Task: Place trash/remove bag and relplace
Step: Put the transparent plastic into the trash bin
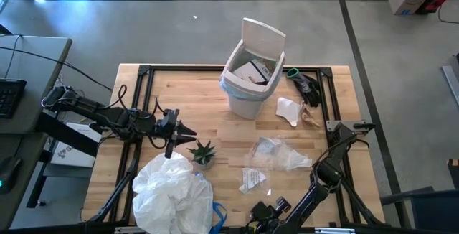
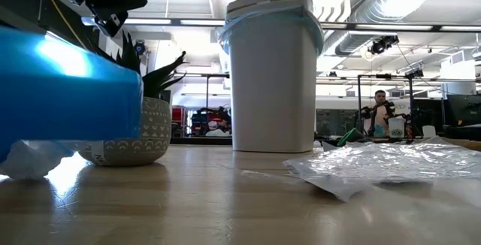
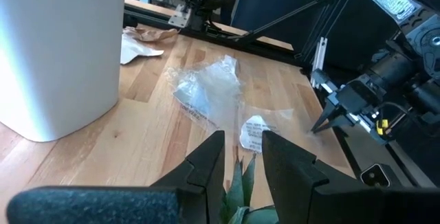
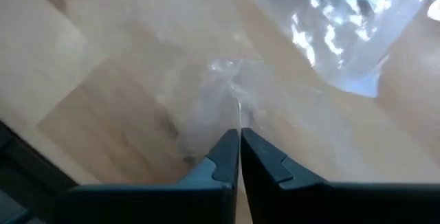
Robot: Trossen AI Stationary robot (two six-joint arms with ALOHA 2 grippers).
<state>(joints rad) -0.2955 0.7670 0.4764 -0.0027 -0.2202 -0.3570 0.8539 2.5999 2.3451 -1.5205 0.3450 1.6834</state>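
Only right wrist view shows right claw pinched shut.

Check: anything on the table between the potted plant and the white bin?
Bare wood. In the high view nothing lies between the potted plant and the white bin; the low view shows the same gap clear.

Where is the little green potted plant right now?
In the high view, the small green spiky potted plant stands on the wooden table's left half, beside the left gripper and just above the crumpled white plastic bag.
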